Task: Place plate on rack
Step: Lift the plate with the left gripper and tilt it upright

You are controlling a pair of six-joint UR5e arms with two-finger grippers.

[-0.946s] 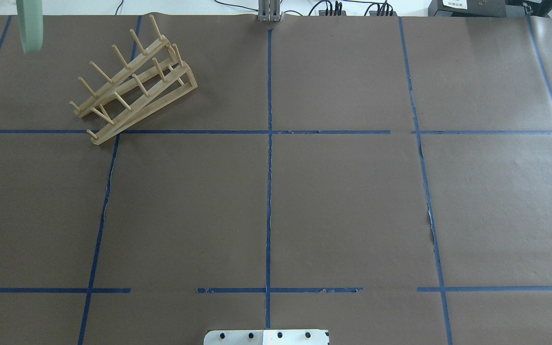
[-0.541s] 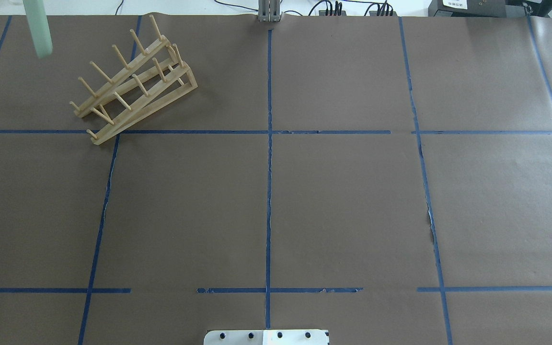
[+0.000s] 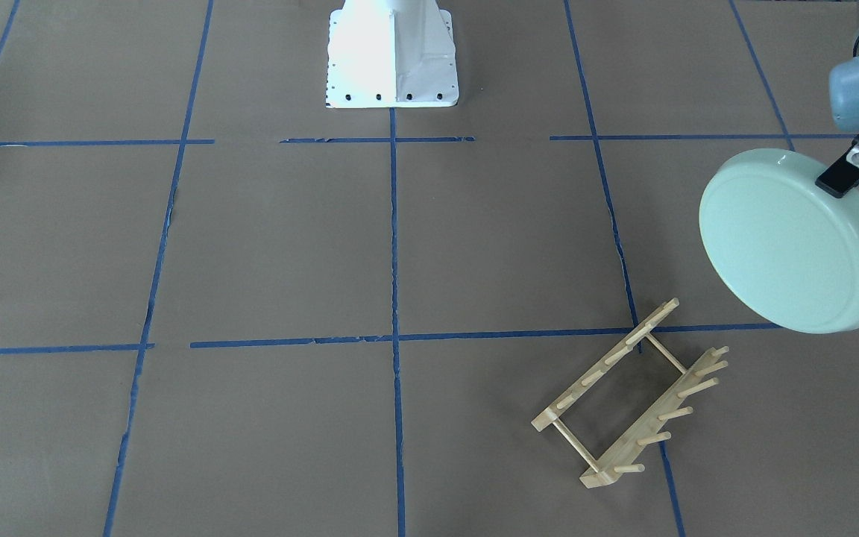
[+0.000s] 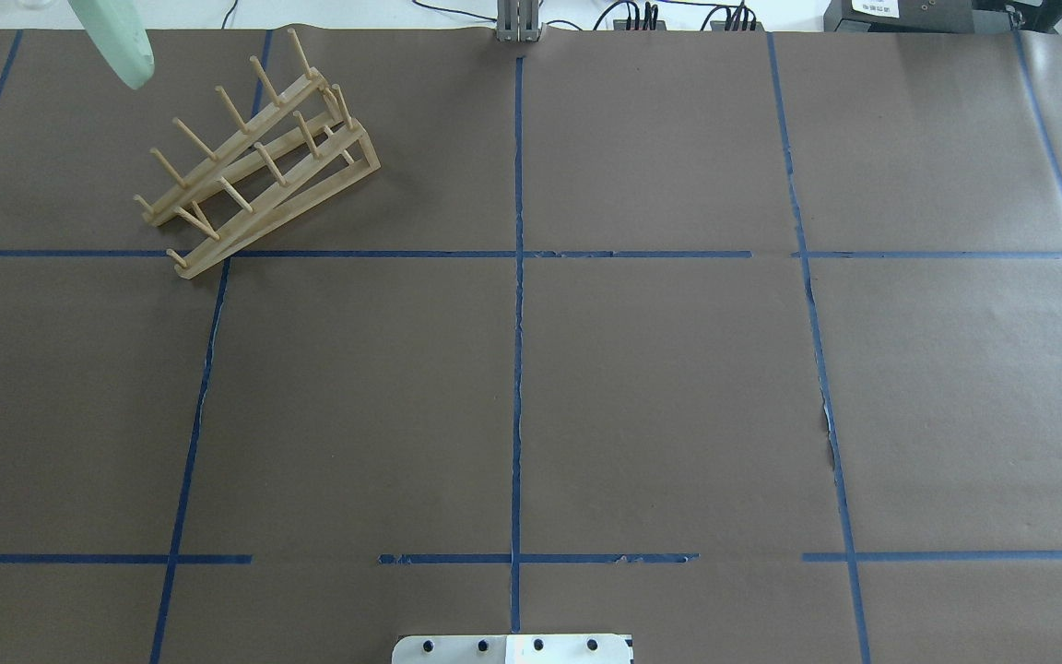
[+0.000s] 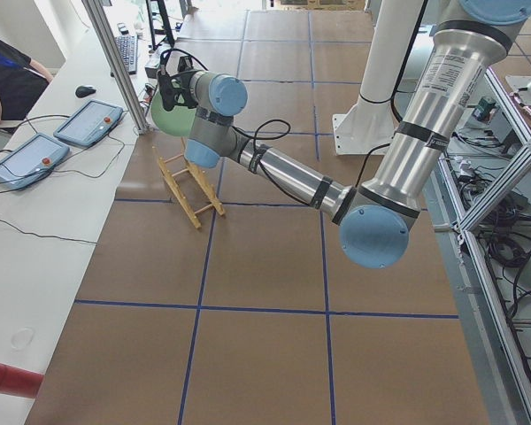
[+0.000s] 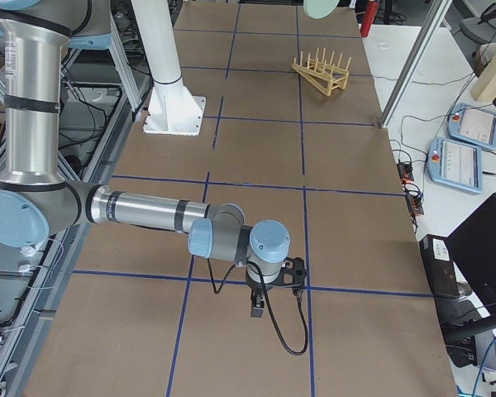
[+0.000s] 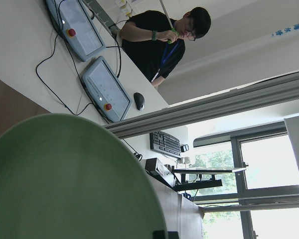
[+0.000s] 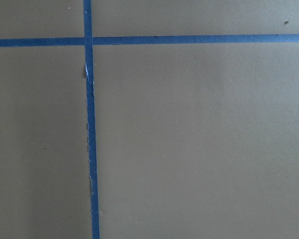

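The pale mint-green plate [image 3: 795,242] hangs on edge in the air, tilted, its plain underside facing the front camera. My left gripper [image 3: 841,177] is shut on its upper rim. The plate is up and off to the side of the wooden rack [image 3: 631,406], apart from it. In the overhead view only the plate's lower edge [image 4: 116,41] shows, at the top left, beyond the rack [image 4: 254,157]. The plate fills the lower left wrist view [image 7: 65,184]. My right gripper [image 6: 256,313] hangs low over the table far from the rack; I cannot tell whether it is open or shut.
The rack stands on brown paper with a blue tape grid. The white robot base [image 3: 391,56] is at the middle of the table's near edge. Teach pendants [image 6: 471,141] lie on the white bench past the far edge, and a person [image 7: 164,40] sits there.
The plate has moved right in the overhead view, toward the rack's far end, and has tilted more. The rack has not moved.
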